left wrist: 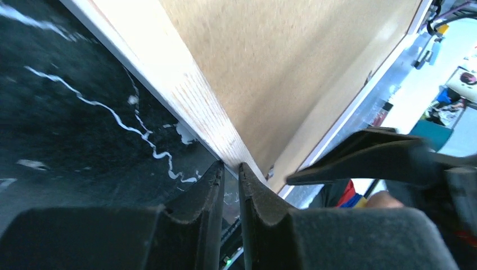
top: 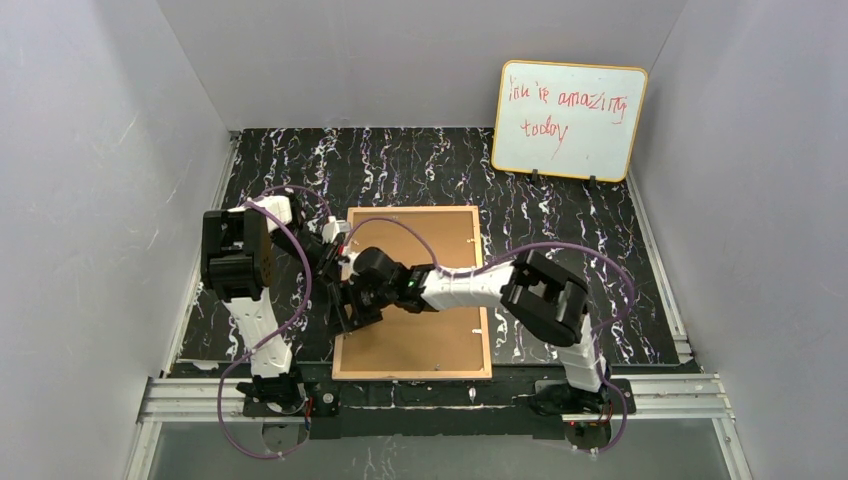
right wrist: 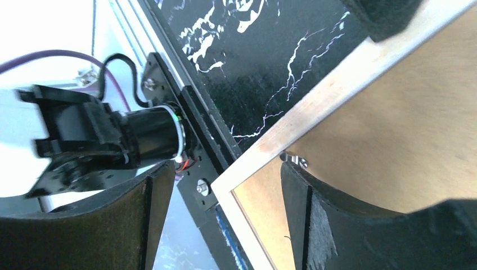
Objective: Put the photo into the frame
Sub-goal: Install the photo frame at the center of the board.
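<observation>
The frame [top: 412, 211] lies face down in the middle of the table, tan wood rim up, with a brown backing board [top: 420, 340] filling it. The photo is hidden. My left gripper [top: 335, 250] is at the frame's left rim; in the left wrist view its jaws [left wrist: 230, 166] are closed to a thin slit, their tips against the wood rim [left wrist: 185, 107]. My right gripper [top: 346, 310] reaches across the board to the same rim, nearer me. It [right wrist: 225, 169] stands open astride the frame's near left corner [right wrist: 247, 163], one finger on the board beside a metal clip [right wrist: 295, 160].
An orange-rimmed whiteboard [top: 568, 120] with red writing leans against the back wall at the right. The table [top: 560, 220] is black with white marbling, and metal rails [top: 440, 390] run along its near edge. Grey walls close in both sides.
</observation>
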